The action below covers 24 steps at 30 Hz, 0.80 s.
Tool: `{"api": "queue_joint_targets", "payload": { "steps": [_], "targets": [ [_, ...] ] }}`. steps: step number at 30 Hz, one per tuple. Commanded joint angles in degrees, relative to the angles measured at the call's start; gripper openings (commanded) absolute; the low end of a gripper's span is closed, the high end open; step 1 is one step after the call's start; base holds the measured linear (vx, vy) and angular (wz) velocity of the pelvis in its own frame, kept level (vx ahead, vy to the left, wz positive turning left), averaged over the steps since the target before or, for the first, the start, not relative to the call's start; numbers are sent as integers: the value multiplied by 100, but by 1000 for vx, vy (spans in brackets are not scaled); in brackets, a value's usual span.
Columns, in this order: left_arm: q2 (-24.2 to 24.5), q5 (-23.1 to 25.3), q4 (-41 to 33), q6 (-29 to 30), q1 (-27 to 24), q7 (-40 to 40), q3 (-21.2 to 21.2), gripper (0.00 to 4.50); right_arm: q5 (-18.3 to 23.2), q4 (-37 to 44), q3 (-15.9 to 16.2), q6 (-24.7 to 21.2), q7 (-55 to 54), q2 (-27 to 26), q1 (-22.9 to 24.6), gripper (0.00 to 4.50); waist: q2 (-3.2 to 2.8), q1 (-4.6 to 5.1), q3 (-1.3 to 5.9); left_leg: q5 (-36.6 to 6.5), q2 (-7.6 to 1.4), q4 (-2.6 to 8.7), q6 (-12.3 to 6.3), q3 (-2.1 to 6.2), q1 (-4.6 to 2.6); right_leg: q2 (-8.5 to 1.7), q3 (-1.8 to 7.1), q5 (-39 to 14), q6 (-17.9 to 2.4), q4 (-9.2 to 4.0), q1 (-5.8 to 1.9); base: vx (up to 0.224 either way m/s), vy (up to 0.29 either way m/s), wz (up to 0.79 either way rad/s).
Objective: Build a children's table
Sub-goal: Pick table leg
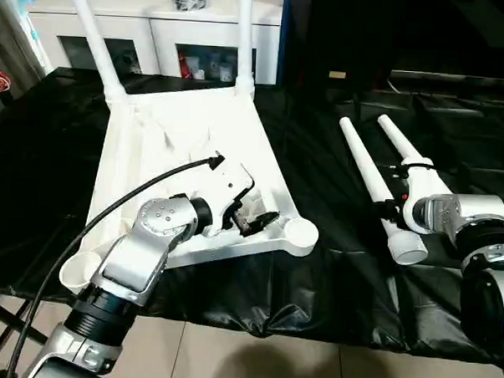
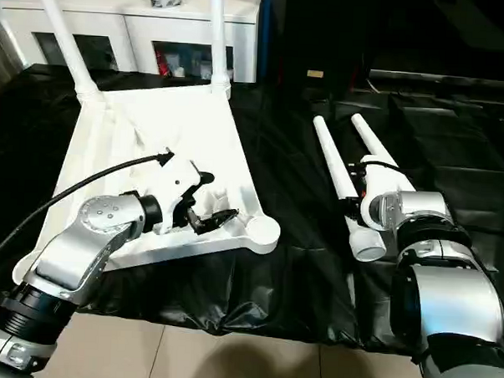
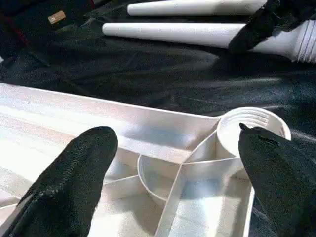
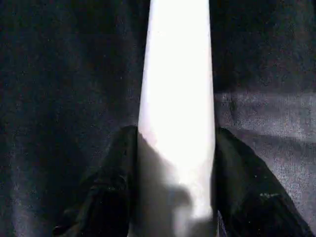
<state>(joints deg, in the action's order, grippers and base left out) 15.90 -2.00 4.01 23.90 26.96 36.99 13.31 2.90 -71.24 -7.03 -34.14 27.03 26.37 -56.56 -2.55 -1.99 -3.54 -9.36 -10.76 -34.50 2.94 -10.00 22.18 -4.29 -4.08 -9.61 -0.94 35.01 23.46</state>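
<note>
Your right gripper [image 4: 173,197] had its fingers on either side of one loose leg [image 1: 376,182], pinching it near its wide end. That leg lay at about three o'clock from the upturned tabletop [image 1: 195,145], beside a second leg [image 1: 402,145] on the black cloth [image 1: 315,267]. A grip that far toward one end could let the leg tip and knock its neighbour. Your left gripper [image 3: 173,163] stood spread wide, holding nothing, over the empty near corner socket [image 3: 252,129].

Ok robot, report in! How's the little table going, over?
Left gripper open over tabletop. Right gripper closed around a loose leg. Two legs fitted, two lying on black cloth. Nothing in the way.
</note>
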Motion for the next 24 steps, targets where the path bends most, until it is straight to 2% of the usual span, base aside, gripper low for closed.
{"api": "queue_joint_targets", "payload": {
  "steps": [1, 2, 3, 4, 5, 6, 7, 8, 9, 11, 15, 16, 17, 18, 19, 22, 24],
  "targets": [
    [-180, -346, 10, 131, 191, -141, -400, 450, 392, 285, -280, 219, 476, -35, 15, 186, 90, -43, 442, -1390, -146, 289, -260, 9, -55, -323, 179, -1640, -1266, -460, -319, 0, 0, 0],
    [-180, -346, 10, 131, 191, -141, -400, 450, 392, 285, -280, 219, 476, -35, 15, 186, 90, -43, 442, -1390, -146, 289, -260, 9, -55, -323, 179, -1640, -1266, -460, -319, 0, 0, 0],
    [-412, -778, 0, 402, 329, -134, -701, 450, 691, 566, -450, 186, 937, -92, 131, 186, 92, -39, 450, -1294, -147, 298, -302, 23, -35, -307, 168, -1534, -1290, -434, -329, 0, 0, 0],
    [-541, -1020, 13, 584, 426, -118, -847, 450, 910, 855, -563, 281, 1283, -157, 290, 186, 78, -81, 453, -1235, -141, 270, -366, -1, -54, -317, 176, -1426, -1344, -441, -331, 0, 0, 0],
    [-773, -1425, 94, 849, 611, -124, -1109, 450, 1223, 1455, -643, 491, 1869, -288, 645, 186, 71, -107, 466, -1145, -151, 269, -448, 0, -37, -316, 175, -1289, -1372, -422, -345, 0, 0, 0],
    [-777, -1431, 96, 852, 614, -125, -1113, 450, 1227, 1465, -644, 495, 1878, -290, 651, 186, 85, -115, 456, -1116, -135, 266, -506, -25, -26, -295, 174, -1220, -1339, -441, -358, 0, 0, 0],
    [-924, -1667, 185, 1017, 737, -172, -1282, 450, 1393, 1845, -655, 563, 2166, -376, 888, 185, 102, -143, 487, -966, -162, 270, -564, 12, -23, -312, 169, -1057, -1396, -396, -364, 0, 0, 0],
    [-935, -1684, 192, 1029, 746, -176, -1295, 450, 1405, 1873, -656, 567, 2186, -382, 905, 185, 102, -142, 484, -904, -139, 261, -609, -6, -10, -292, 162, -987, -1414, -396, -368, 0, 0, 0],
    [-1023, -1833, 278, 1144, 843, -198, -1401, 450, 1538, 2183, -656, 609, 2344, -456, 1093, 185, 76, -183, 480, -914, -162, 264, -639, 4, -36, -306, 166, -1025, -1457, -405, -345, 0, 0, 0],
    [-1288, -2213, 616, 1438, 1163, -364, -1736, 450, 1962, 3218, -593, 708, 2869, -675, 1707, 185, 67, -246, 473, -999, -154, 264, -659, -9, -68, -296, 165, -1207, -1359, -460, -331, 0, 0, 0],
    [-1463, -2366, 874, 1545, 1381, -585, -1975, 450, 2191, 3836, -533, 588, 3076, -784, 2044, 184, 78, -306, 471, -1002, -163, 292, -634, 8, -74, -288, 155, -1417, -1224, -491, -325, 0, 0, 0],
    [-1619, -2490, 1168, 1631, 1629, -840, -2187, 450, 2385, 4530, -459, 415, 3220, -917, 2393, 184, 96, -330, 449, -1049, -149, 306, -553, 6, -74, -288, 160, -1635, -1108, -525, -323, 0, 0, 0],
    [-1619, -2490, 1168, 1631, 1629, -840, -2187, 450, 2385, 4530, -459, 415, 3220, -917, 2393, 184, 105, -339, 449, -1123, -161, 319, -522, 29, -95, -311, 164, -1797, -1042, -524, -315, 0, 0, 0],
    [-1644, -2505, 1242, 1622, 1690, -872, -2191, 450, 2415, 4727, -405, 371, 3241, -955, 2490, 184, 114, -335, 456, -1110, -159, 329, -498, 40, -84, -318, 163, -1888, -964, -533, -321, 0, 0, 0],
    [-1712, -2578, 1314, 1569, 1763, -853, -2205, 450, 2426, 4947, -283, 328, 3264, -1003, 2600, 184, 96, -336, 455, -1094, -159, 333, -474, 45, -82, -333, 167, -1937, -941, -543, -319, 0, 0, 0],
    [-1830, -2693, 1366, 1587, 1860, -870, -2250, 450, 2384, 5188, -127, 334, 3186, -1067, 2728, 184, 120, -329, 446, -1048, -148, 335, -440, 39, -60, -334, 178, -1947, -904, -556, -317, 0, 0, 0],
    [-1880, -2678, 1362, 1583, 1872, -884, -2219, 450, 2394, 5302, -78, 303, 3134, -1115, 2763, 184, 110, -327, 450, -1051, -152, 339, -430, 46, -64, -341, 178, -1969, -901, -554, -315, 0, 0, 0]
  ]
}}
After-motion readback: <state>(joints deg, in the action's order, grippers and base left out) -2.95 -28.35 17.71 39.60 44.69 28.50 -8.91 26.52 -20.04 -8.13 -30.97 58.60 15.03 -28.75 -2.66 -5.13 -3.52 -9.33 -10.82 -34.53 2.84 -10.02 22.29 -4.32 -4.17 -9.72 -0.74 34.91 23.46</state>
